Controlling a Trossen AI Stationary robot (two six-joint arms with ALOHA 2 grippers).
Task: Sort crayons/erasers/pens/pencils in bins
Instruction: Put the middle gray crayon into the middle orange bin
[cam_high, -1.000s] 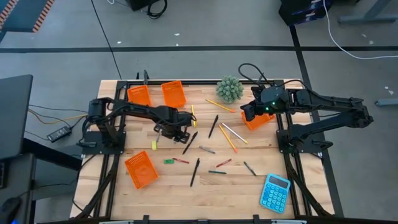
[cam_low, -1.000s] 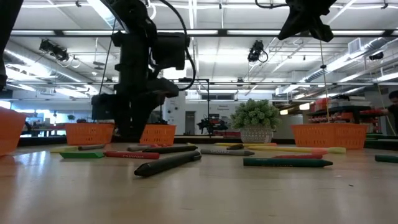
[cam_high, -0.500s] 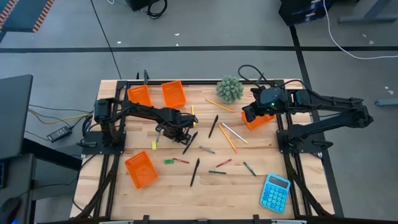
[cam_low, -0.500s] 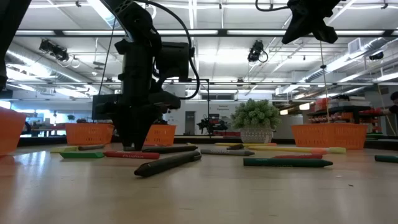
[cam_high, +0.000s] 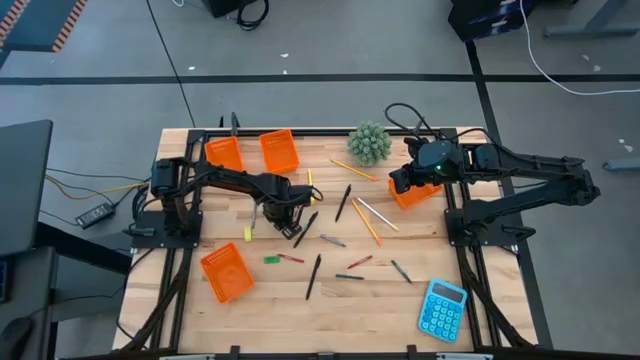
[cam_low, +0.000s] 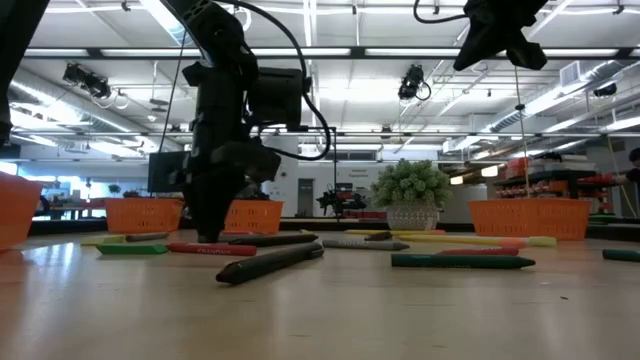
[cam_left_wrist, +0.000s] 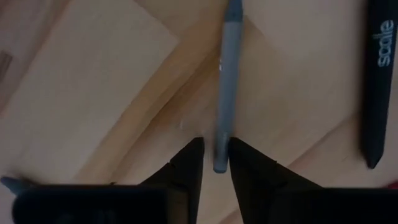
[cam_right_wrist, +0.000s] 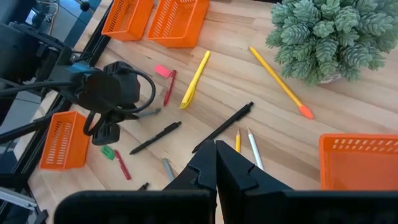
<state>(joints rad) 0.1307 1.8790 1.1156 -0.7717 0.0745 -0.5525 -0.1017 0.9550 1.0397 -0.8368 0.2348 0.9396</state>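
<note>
Pale wooden table (cam_high: 380, 300); grey floor (cam_high: 330, 40)

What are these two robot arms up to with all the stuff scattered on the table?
They are sorting stationery into orange bins. The left gripper is down at the table with its fingers on either side of the end of a grey pen; a black pen lies beside it. The right gripper, shut and empty, hangs above another bin on its side. Pencils, crayons and erasers lie loose on the wood.

the grey pen (cam_left_wrist: 225, 81) runs off the left wrist view's edge, its near end visible between the pincer fingers (cam_left_wrist: 186, 174).
</note>
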